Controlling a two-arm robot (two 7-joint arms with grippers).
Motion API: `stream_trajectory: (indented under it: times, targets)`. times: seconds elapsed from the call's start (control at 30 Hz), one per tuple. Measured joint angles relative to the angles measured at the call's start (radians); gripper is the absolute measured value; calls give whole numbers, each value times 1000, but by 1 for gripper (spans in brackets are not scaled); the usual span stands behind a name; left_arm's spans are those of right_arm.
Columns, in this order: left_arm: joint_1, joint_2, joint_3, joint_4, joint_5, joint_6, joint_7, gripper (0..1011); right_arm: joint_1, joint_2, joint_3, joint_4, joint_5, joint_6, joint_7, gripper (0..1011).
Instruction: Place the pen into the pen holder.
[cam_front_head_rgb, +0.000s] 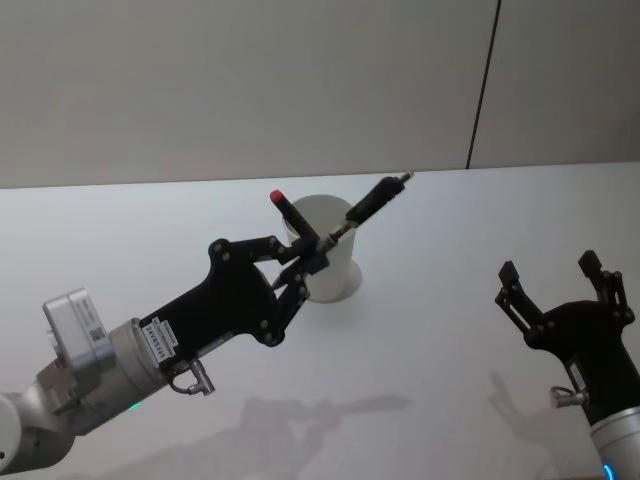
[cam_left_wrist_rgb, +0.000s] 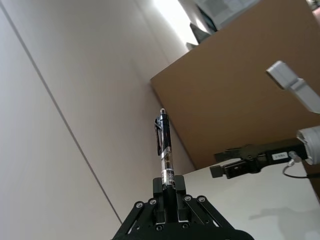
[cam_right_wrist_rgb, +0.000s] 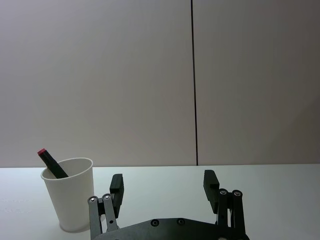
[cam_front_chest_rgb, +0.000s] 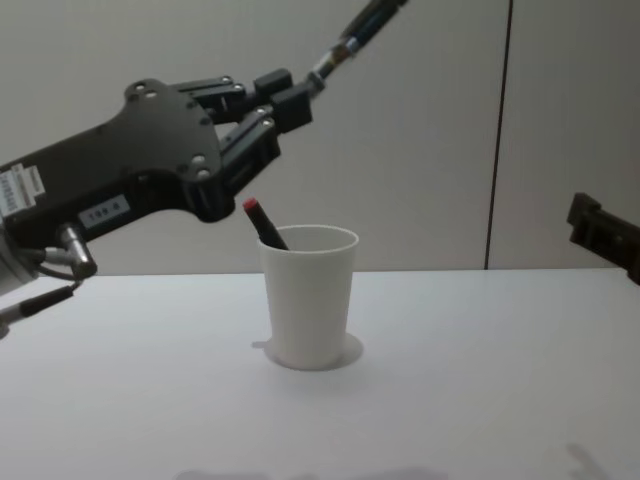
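Your left tool (cam_front_head_rgb: 312, 256) is clamped on the pen (cam_front_head_rgb: 368, 205), above the pen holder (cam_front_head_rgb: 335, 272), toward its left side. The pen's long axis slants up and away from the cup, so you likely must tip it downward. Your right tool (cam_front_head_rgb: 550, 268) is parked to the right, fingers apart.

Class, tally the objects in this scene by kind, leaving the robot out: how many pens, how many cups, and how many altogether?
Pens: 2 (black pen gripped in the left pincer, higher than the cup; red-capped pen standing in the cup)
Cups: 1 (white paper cup)
Total: 3
The right pincer is open, holding nothing.
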Motion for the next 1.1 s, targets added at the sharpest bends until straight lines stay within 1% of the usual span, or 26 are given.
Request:
stream_trajectory:
  times: [0.1, 0.23, 0.37, 0.47, 0.77, 0.8, 0.9, 1.0, 1.1]
  targets:
    - [-16, -7, 3, 19, 6, -20, -35, 142, 0, 0, 0, 0, 0, 0, 0, 1001]
    - [-28, -13, 5, 33, 10, -35, -61, 142, 0, 0, 0, 0, 1, 0, 2, 1001]
    - [-37, -17, 7, 44, 13, -46, -81, 142, 1, 0, 1, 0, 7, 1, 18, 1001]
    - [-43, -20, 8, 51, 15, -53, -94, 142, 3, 2, 2, -1, 18, 2, 41, 1001]
    - [-53, -25, 10, 62, 19, -65, -113, 142, 11, 9, 5, -4, 69, 12, 142, 1001]
    - [-54, -25, 10, 64, 19, -66, -116, 142, 13, 10, 5, -5, 81, 13, 164, 1001]
    - [-56, -26, 10, 66, 19, -68, -120, 142, 15, 12, 5, -5, 96, 17, 193, 1001]
    - [-57, -27, 11, 68, 20, -70, -123, 142, 19, 14, 5, -6, 125, 23, 246, 1001]
    - [-58, -27, 11, 69, 20, -71, -126, 142, 22, 16, 4, -6, 144, 28, 280, 1001]
